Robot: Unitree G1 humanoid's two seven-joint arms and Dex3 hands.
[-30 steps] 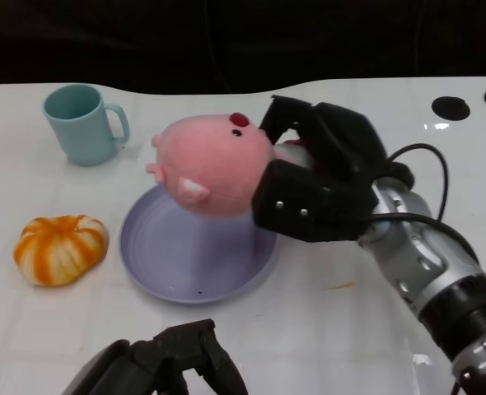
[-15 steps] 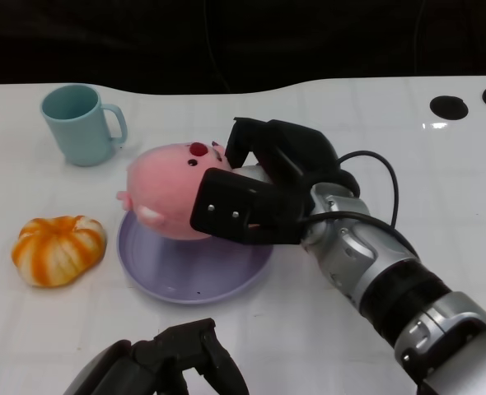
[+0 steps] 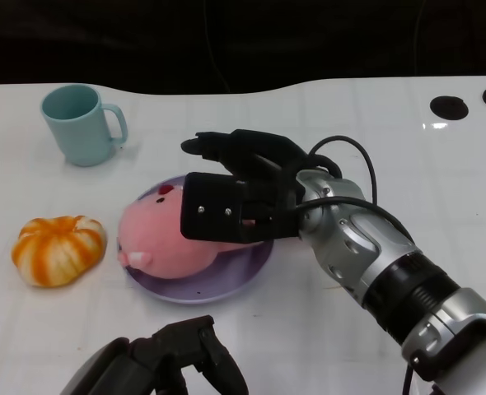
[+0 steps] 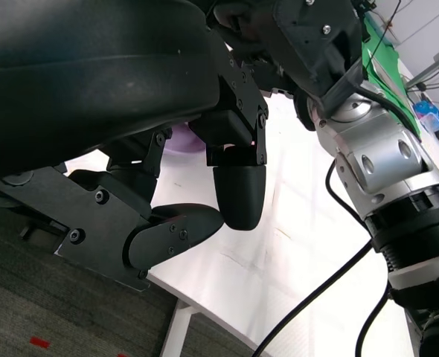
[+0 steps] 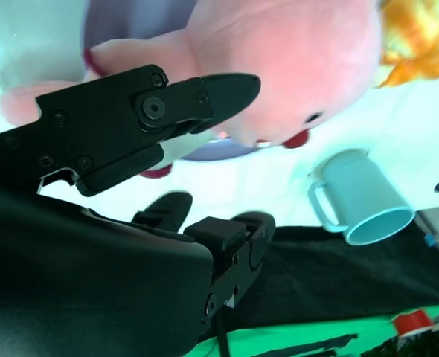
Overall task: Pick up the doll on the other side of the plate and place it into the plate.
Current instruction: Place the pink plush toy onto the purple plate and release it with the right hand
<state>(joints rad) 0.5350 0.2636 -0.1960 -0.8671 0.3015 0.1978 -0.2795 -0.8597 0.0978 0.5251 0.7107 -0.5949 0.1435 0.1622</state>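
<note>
Altogether one doll (image 3: 165, 239), one plate (image 3: 239, 276).

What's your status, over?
Right hand open above doll. Doll lies in plate. Left hand idle, holding nothing. Nothing in the way.

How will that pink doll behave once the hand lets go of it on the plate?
The pink doll looks plush, so probably soft and light. Its rounded body overhangs the plate rim, so it may roll or slump off. The right hand appears to be opening above it.
</note>
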